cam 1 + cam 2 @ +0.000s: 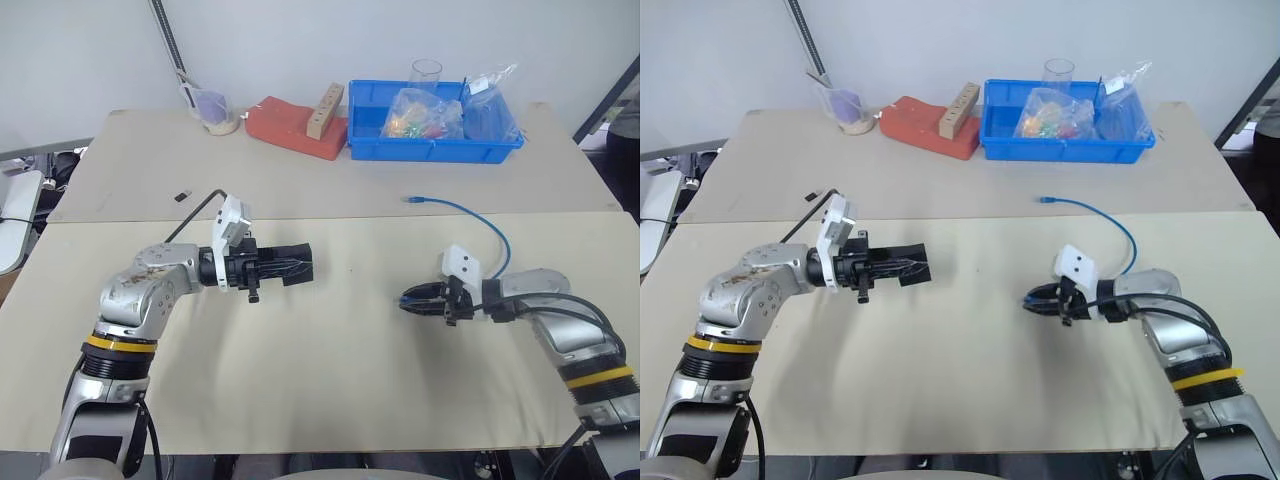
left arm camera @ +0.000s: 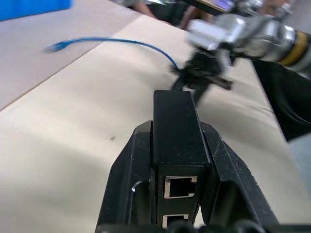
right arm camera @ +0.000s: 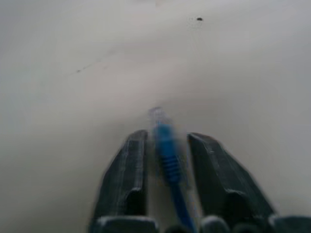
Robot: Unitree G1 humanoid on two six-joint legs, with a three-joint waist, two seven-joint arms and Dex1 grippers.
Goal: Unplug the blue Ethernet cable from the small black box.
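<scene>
While held level over the tabletop [image 1: 330,370] in the left eye view, left gripper [image 1: 300,265] points toward the robot's right, elbow bent low at the near left edge, fingers clamped tight on the small black box [image 1: 288,266]. Farther right, right gripper [image 1: 412,299] reaches in from the near right corner, angled down toward the tabletop and aimed to the robot's left. Trails the blue Ethernet cable [image 1: 480,222] back from those fingers in an arc toward the far side, ending in a free plug lying flat on the tabletop. Well apart, box and cable, with bare tabletop between. Along the far edge, a blue bin [image 1: 432,138] with clear bags inside, a red block [image 1: 296,126] beside it, a cup [image 1: 212,108] further left. No readable writing anywhere.

Seen in the right eye view, same layout, both arms bent inward.

Seen from the left wrist, black fingers [image 2: 127,184] pressed flat against both sides of the box, two open ports facing the camera, both without a plug. Beyond, blurred, the right gripper with cable curving away. No label on the box.

Seen from the right wrist, fingers [image 3: 125,179] parted narrowly, cable's plug end lying between them; whether pinched or loose cannot be told.
</scene>
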